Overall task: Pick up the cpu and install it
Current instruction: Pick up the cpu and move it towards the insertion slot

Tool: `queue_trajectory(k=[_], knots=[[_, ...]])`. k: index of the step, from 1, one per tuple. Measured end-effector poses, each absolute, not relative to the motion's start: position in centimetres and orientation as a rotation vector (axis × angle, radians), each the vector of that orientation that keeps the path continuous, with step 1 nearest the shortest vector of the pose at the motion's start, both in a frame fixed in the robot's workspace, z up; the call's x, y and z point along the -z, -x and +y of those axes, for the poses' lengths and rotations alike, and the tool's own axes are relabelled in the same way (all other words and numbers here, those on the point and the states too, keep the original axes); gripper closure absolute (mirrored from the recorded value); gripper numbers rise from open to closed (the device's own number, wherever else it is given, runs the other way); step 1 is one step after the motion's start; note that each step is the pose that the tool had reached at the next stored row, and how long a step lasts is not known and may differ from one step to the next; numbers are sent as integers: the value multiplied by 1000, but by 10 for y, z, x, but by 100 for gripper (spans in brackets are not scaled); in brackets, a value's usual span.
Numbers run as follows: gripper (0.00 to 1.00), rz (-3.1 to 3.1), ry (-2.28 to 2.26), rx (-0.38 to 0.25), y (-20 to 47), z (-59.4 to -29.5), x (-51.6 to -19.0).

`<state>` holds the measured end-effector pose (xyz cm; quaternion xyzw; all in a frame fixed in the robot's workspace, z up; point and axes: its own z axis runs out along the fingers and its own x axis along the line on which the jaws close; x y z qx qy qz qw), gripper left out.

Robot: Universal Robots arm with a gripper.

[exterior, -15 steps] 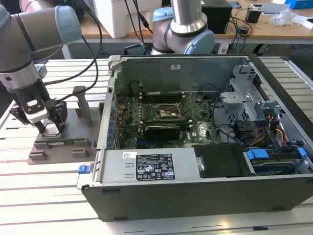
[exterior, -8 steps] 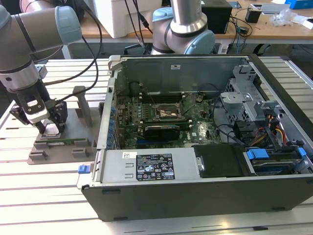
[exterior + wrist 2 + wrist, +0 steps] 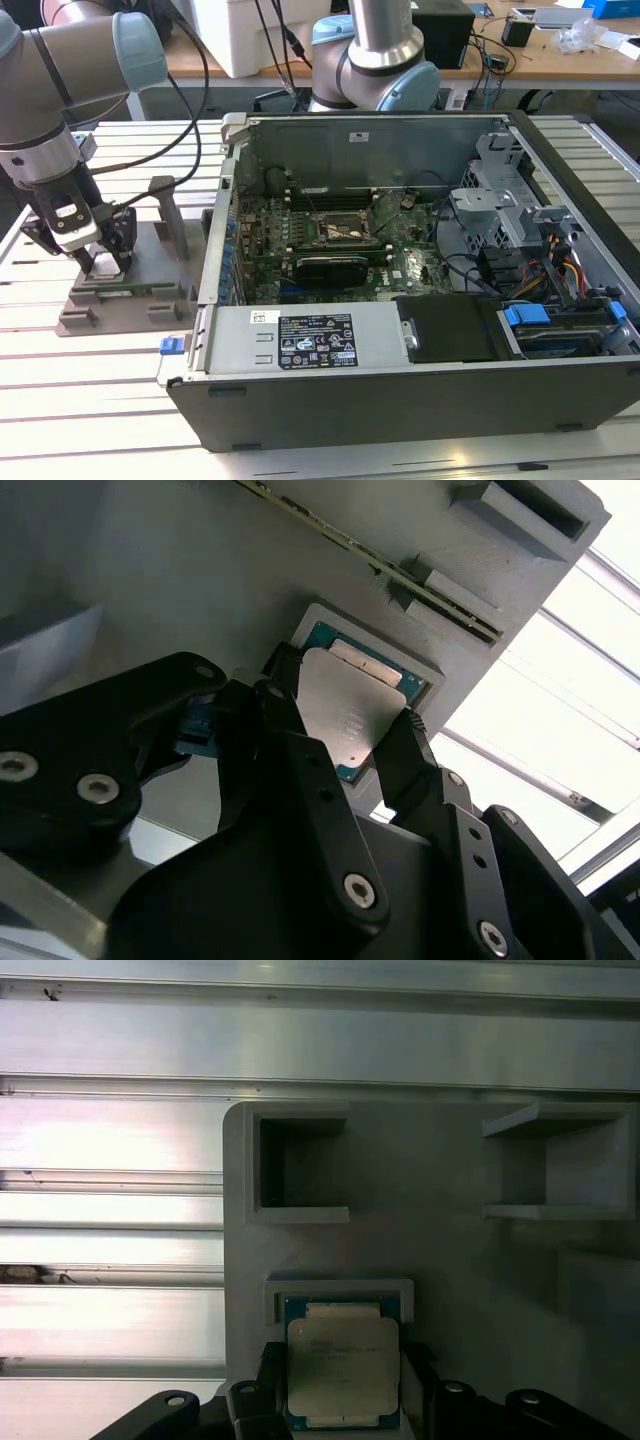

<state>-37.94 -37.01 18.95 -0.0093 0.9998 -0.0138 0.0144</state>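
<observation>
The cpu (image 3: 343, 1360) is a flat square chip with a silvery top and a green rim. It lies in a shallow recess of a grey holder plate (image 3: 450, 1290). My gripper (image 3: 343, 1390) stands over it with one black finger on each of two opposite edges. In the second wrist view the fingertips (image 3: 405, 730) press against the sides of the cpu (image 3: 345, 705), so my gripper (image 3: 340, 715) is shut on it. In the exterior view my gripper (image 3: 100, 262) is low over the holder plate (image 3: 130, 295) at the exterior view's left. The chip itself is only partly hidden there by the fingers.
An open computer case (image 3: 400, 330) lies to the exterior view's right of the holder, with the motherboard socket (image 3: 335, 230) near its middle. Upright posts (image 3: 165, 205) rise from the holder. A second robot arm (image 3: 375, 60) stands behind the case. The table is slatted aluminium (image 3: 80, 400).
</observation>
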Motion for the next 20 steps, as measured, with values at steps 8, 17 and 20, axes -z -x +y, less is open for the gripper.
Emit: queue_trajectory(k=[8, 17, 20], knots=[[46, 3112, 29, 42, 379, -370, -189], [46, 3112, 29, 42, 379, -370, -200], [46, 3112, 29, 42, 379, -370, -205]])
